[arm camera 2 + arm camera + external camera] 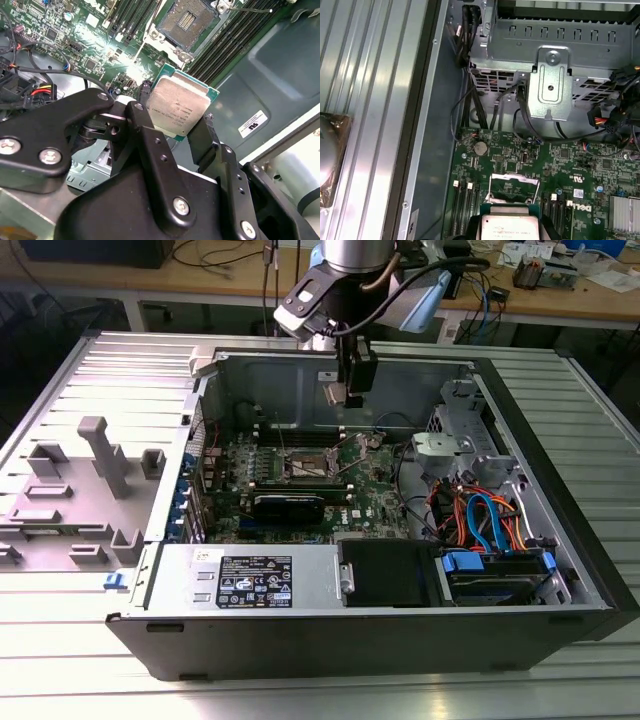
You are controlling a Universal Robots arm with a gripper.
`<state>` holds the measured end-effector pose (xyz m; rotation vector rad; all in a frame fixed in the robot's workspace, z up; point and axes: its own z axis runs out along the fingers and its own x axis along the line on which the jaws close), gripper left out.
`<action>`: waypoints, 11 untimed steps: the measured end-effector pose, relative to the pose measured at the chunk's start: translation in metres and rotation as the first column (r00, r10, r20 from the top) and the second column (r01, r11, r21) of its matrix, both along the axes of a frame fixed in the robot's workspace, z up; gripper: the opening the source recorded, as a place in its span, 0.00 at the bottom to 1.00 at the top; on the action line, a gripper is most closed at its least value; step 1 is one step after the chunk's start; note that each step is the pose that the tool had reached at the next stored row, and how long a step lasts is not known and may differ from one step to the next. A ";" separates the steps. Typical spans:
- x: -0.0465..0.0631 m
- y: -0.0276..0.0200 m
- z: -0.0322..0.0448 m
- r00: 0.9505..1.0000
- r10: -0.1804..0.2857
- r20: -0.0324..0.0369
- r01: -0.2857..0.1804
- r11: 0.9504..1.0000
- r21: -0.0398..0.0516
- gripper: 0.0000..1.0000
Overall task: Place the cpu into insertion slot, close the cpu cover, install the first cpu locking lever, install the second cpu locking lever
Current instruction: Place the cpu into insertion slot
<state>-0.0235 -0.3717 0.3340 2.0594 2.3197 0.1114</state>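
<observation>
Ribbed metal bench, open computer case; in the exterior view the gripper hangs over the board, insertion slot below it, offset toward the exterior view's left. Second wrist view: fingers clenched on the cpu, slot bare beyond their tips. First wrist view adds the drive cage farther on.

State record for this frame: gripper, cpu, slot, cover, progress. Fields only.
gripper: shut on the cpu, above the motherboard inside the open case
cpu: held by two opposite edges, grey metal face showing, clear of the slot
slot: uncovered, dark centre exposed, nothing in it
cover: looks swung up off the slot
progress: cpu not yet placed; cover not closed
</observation>
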 end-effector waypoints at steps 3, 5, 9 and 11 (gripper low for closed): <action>0.000 0.0000 0.0000 1.000 0.000 0.000 0.000 1.000 0.000 0.54; 0.000 0.0000 -0.0001 1.000 -0.011 0.000 0.011 1.000 0.000 0.54; 0.000 0.0000 -0.0009 0.998 -0.057 -0.001 0.057 0.998 0.000 0.54; 0.000 0.0000 -0.0019 0.997 -0.076 -0.001 0.076 0.997 0.000 0.54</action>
